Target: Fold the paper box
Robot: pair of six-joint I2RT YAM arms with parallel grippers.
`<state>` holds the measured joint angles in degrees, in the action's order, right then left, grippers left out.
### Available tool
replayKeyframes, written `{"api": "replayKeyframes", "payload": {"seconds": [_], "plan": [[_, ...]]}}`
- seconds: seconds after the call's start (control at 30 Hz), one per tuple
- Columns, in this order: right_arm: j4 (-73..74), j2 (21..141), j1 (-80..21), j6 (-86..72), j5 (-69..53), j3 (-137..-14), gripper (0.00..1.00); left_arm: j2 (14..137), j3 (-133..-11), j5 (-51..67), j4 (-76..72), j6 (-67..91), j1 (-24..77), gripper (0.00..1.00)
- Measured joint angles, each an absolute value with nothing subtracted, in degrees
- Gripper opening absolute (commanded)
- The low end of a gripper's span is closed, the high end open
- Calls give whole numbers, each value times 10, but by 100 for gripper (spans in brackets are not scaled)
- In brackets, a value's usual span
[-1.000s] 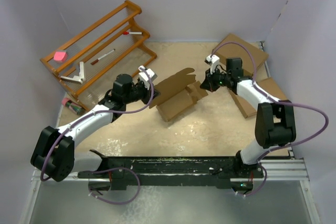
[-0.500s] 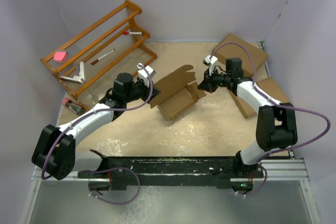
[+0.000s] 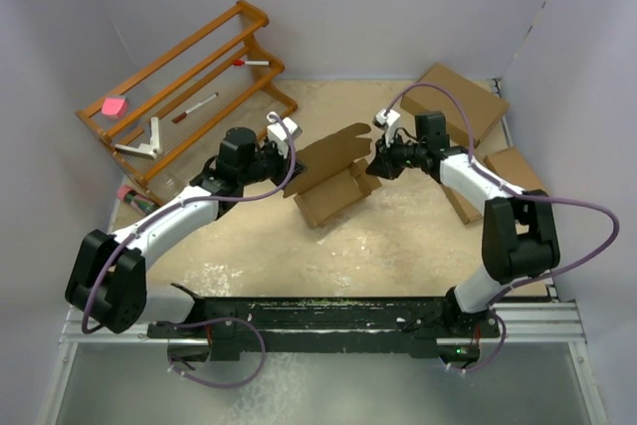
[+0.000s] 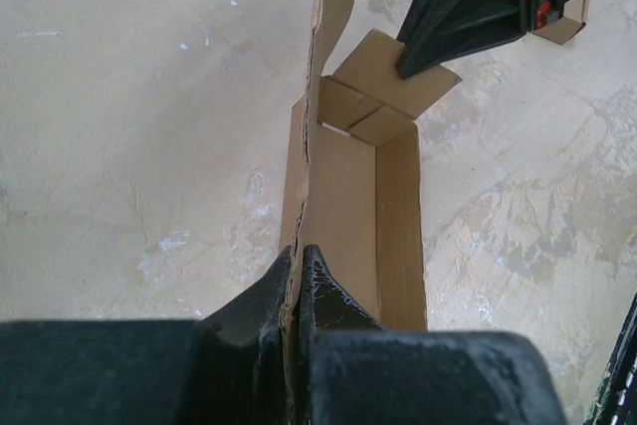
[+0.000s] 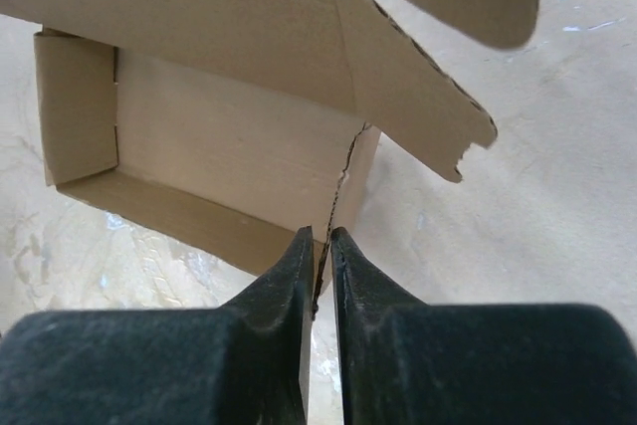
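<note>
Tugging could tear the paper box (image 3: 333,194) (thin card): left gripper (image 4: 299,254) and right gripper (image 5: 320,238) jaws clamp its opposite ends.

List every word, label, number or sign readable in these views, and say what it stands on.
None can be read.
The paper box is plain brown in every view, with no print.
The pens on the wooden rack are too small to show any markings.
</note>
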<state>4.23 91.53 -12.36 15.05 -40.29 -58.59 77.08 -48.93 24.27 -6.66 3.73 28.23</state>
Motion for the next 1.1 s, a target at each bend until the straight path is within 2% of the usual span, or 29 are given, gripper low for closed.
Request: {"api": "replayKeyframes", "payload": {"seconds": [0.23,0.3,0.43,0.5,0.6,0.73,0.87,1.0,1.1], "plan": [[46,971,-112,133,-447,-593,28,783,-507,251,-43,4,283,4],[51,982,-107,130,-460,-594,37,788,-510,251,-38,-3,283,4],[68,986,-93,129,-500,-596,64,795,-518,253,-24,-14,283,4],[73,986,-89,129,-528,-597,73,799,-521,253,-19,-18,283,4],[79,986,-83,130,-578,-601,78,802,-523,253,-15,-23,283,4],[77,998,-81,115,-619,-608,76,804,-523,253,-11,-27,283,4],[59,1030,-71,69,-644,-609,69,805,-523,253,-10,-27,283,4],[34,1054,-51,21,-668,-608,54,805,-523,253,-10,-27,283,4],[14,1055,-41,-9,-672,-608,36,805,-523,253,-10,-27,283,4]]}}
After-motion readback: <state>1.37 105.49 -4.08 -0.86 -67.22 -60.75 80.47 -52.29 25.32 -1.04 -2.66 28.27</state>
